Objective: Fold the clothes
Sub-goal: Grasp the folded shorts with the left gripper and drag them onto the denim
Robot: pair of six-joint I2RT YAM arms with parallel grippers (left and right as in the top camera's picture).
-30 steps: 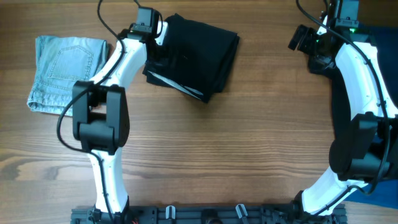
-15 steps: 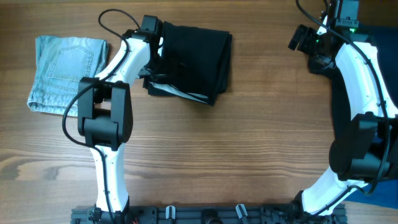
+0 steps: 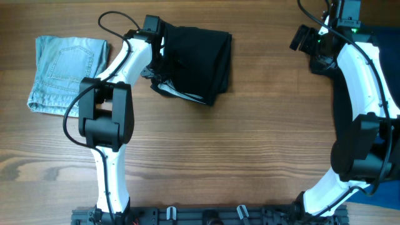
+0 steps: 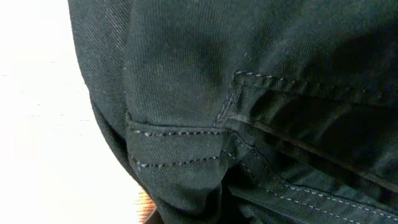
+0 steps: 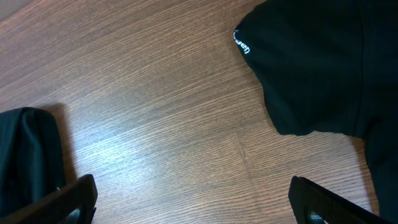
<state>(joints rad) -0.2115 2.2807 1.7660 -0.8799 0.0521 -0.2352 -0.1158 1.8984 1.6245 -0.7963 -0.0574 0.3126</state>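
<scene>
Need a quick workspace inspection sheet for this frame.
Surface: wooden table, no damage seen.
Job's things: black garment, partly folded, far side, left edge bunched.
Clutter: denim piece, folded, left of the garment, apart.
Grippers: left gripper shut on the garment's left edge; right gripper open over bare wood.
Cables: black cable looping off the left arm.
Surroundings: blue cloth at the right edge.

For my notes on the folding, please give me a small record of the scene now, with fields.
garment: plain black soft fabric garment, bunched, partly folded, far middle of wooden table
left gripper: shut on the garment's left edge
right gripper: open, above bare wood, holding nothing
other: folded light-blue denim piece, far left, untouched
</scene>
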